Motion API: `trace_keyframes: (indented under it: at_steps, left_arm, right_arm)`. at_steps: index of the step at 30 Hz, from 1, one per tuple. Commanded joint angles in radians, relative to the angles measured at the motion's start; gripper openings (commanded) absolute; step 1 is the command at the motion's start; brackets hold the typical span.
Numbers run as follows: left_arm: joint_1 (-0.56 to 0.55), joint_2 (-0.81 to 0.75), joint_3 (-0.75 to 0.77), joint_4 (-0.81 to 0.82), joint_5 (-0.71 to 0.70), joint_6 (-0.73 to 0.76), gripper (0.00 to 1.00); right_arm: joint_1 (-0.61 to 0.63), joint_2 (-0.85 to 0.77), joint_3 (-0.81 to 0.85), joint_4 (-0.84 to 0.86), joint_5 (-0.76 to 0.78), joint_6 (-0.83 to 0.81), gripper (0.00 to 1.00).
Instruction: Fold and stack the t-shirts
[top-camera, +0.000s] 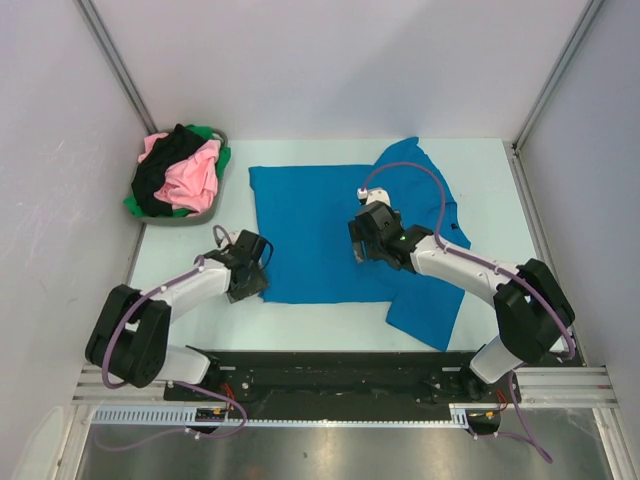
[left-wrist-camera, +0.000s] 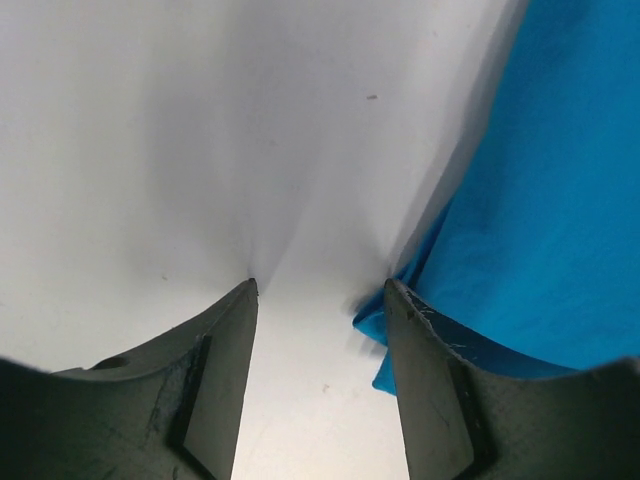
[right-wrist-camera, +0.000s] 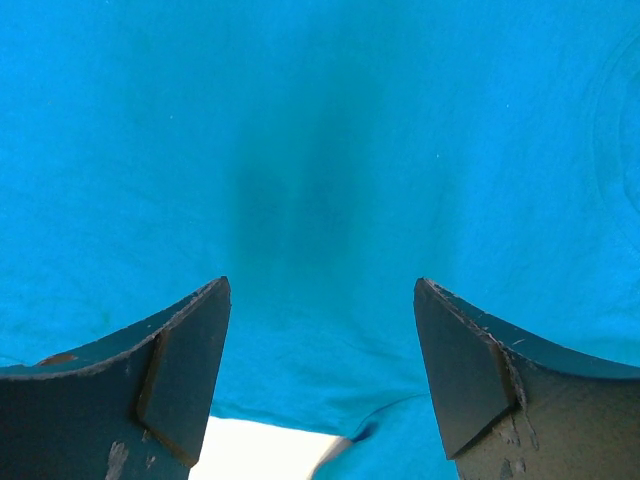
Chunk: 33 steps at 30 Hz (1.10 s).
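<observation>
Fingers apart on the left gripper at the blue t-shirt, lower-left corner, probably to pinch it. Same on the right gripper, mid-frame above cloth.

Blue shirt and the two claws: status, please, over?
Left gripper open at the left edge of the blue t-shirt, nothing held. Right gripper open over its middle. Shirt spread out, unfolded. Nothing in the way.

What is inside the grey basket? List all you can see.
In the grey basket lies a heap: a pink t-shirt, a black t-shirt and a green t-shirt peeking out at the edges. The basket's floor and anything under the heap are covered.
</observation>
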Motion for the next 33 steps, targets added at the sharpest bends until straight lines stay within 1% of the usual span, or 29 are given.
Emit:
trace_keyframes:
  at_steps: [1, 7, 10, 14, 19, 21, 22, 24, 26, 27, 28, 30, 33]
  left_arm:
    - [-0.042, 0.045, -0.009, -0.093, 0.045, -0.057, 0.59]
    - [-0.091, 0.075, 0.01, -0.094, 0.05, -0.073, 0.59]
    - [-0.115, 0.086, 0.028, -0.084, 0.06, -0.069, 0.57]
    - [-0.135, 0.089, 0.037, -0.046, 0.106, -0.069, 0.43]
    - [-0.162, 0.118, 0.03, 0.006, 0.168, -0.081, 0.38]
    - [-0.177, 0.127, 0.024, 0.026, 0.183, -0.087, 0.37]
    - [-0.181, 0.132, 0.021, 0.038, 0.212, -0.09, 0.37]
    - [-0.195, 0.131, 0.007, 0.077, 0.243, -0.096, 0.34]
    - [-0.212, 0.114, 0.008, 0.077, 0.24, -0.101, 0.24]
    - [-0.217, 0.099, 0.01, 0.072, 0.235, -0.1, 0.21]
    - [-0.218, 0.085, 0.013, 0.065, 0.232, -0.098, 0.16]
    - [-0.22, 0.029, 0.014, 0.042, 0.212, -0.09, 0.12]
    - [-0.218, -0.018, 0.008, 0.015, 0.188, -0.071, 0.12]
  right_arm:
    - [0.004, -0.055, -0.014, 0.029, -0.006, 0.008, 0.79]
    - [0.006, -0.084, -0.031, 0.029, -0.009, 0.013, 0.78]
    - [0.008, -0.092, -0.037, 0.03, -0.014, 0.016, 0.78]
    - [0.009, -0.104, -0.05, 0.029, -0.014, 0.017, 0.78]
    - [0.012, -0.121, -0.06, 0.029, -0.019, 0.021, 0.78]
    - [0.012, -0.123, -0.064, 0.029, -0.022, 0.021, 0.77]
    - [0.015, -0.121, -0.064, 0.029, -0.022, 0.021, 0.77]
    - [0.015, -0.12, -0.067, 0.03, -0.028, 0.021, 0.77]
    - [0.018, -0.117, -0.068, 0.032, -0.028, 0.017, 0.77]
    - [0.018, -0.117, -0.068, 0.033, -0.029, 0.019, 0.77]
    - [0.02, -0.112, -0.068, 0.032, -0.029, 0.019, 0.78]
    - [0.023, -0.107, -0.068, 0.033, -0.029, 0.017, 0.77]
    - [0.024, -0.106, -0.068, 0.035, -0.032, 0.017, 0.77]
